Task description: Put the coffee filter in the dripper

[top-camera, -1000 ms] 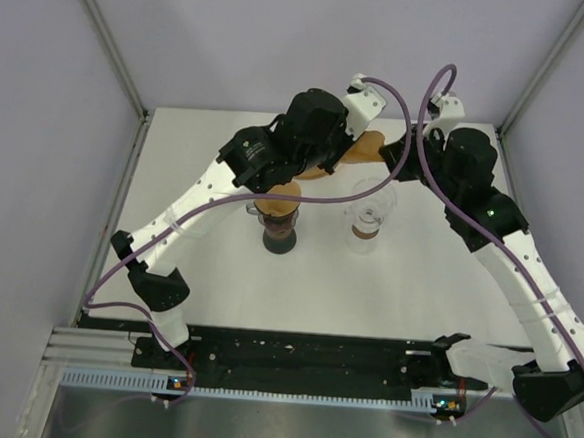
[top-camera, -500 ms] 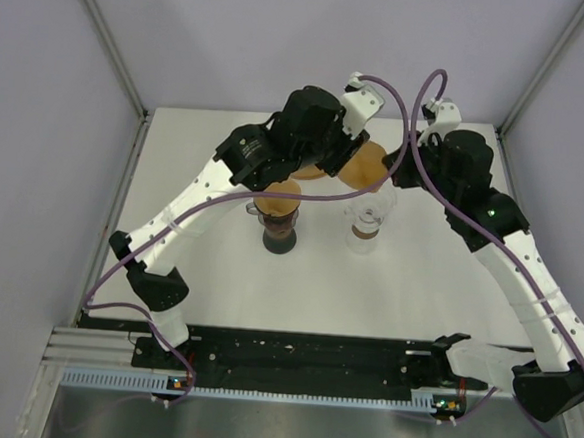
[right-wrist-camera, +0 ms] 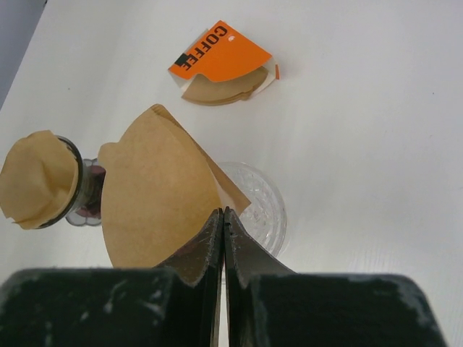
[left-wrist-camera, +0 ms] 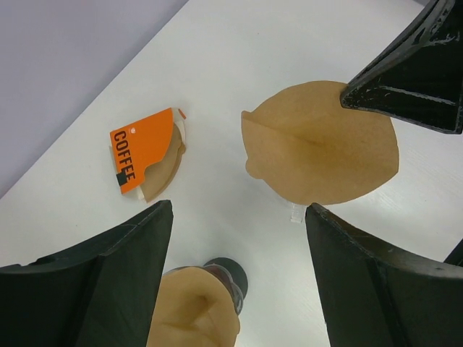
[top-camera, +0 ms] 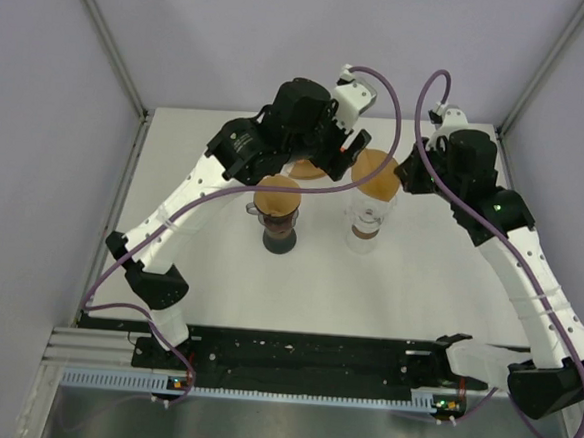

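White matte tabletop (top-camera: 418, 278), smooth. R gripper (right-wrist-camera: 223, 217) pressed together, pinching edge of coffee filter (right-wrist-camera: 155, 191): brown paper, fan-shaped, creased, tilted just above clear ribbed glass dripper (right-wrist-camera: 257, 199); contact w/ rim unclear. L gripper (left-wrist-camera: 239, 208) spread wide, empty. Nearby: 2nd dripper (right-wrist-camera: 87, 195) w/ crumpled paper inside, orange cardboard COFFEE pack (left-wrist-camera: 145, 155).

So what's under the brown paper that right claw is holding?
A clear glass dripper; part of its rim shows beside the coffee filter in the right gripper. The paper covers the rest of it.
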Motion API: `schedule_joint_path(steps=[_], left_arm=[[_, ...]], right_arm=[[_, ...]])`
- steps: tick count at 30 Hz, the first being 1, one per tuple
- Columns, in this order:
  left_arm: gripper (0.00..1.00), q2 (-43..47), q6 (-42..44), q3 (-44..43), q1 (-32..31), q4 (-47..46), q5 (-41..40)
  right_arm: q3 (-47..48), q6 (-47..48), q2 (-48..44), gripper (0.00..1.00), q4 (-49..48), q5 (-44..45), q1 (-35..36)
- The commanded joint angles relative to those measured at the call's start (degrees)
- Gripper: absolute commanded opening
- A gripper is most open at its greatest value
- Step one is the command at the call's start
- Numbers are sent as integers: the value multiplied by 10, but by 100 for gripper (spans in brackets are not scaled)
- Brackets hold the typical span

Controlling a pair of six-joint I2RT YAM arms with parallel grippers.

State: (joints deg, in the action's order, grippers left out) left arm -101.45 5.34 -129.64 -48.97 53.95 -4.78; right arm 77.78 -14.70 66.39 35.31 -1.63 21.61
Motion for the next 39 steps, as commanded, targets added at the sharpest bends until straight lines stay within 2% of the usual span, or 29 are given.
schedule_joint_path(steps=[1,5,9,19,30,34,36,37,39], left_arm=[[80,15,-21,-7,18,-8,14],[81,19,-22,25,30,-4,42],[81,18,-31,59,40,-10,71],[77,21,-33,110,50,-41,80],[75,13,-44,126,50,-63,91],[73,7,-52,124,49,-72,89],[73,6,-52,124,50,-75,84],[72,5,-52,125,51,-77,80],[70,4,-72,128,51,-80,74]], right_arm=[[10,-13,-1,0,1,-35,-12],[-16,-16,-9,0,-9,-54,-26],[-63,-19,-6,0,-61,-96,-39],[-119,-11,-6,0,-96,-60,-53],[-118,28,-24,41,-104,-29,-53],[-91,65,-34,48,-103,-8,-54],[-78,77,-36,49,-103,-6,-53],[-71,79,-37,45,-103,-9,-53],[-58,85,-37,30,-103,-32,-54]])
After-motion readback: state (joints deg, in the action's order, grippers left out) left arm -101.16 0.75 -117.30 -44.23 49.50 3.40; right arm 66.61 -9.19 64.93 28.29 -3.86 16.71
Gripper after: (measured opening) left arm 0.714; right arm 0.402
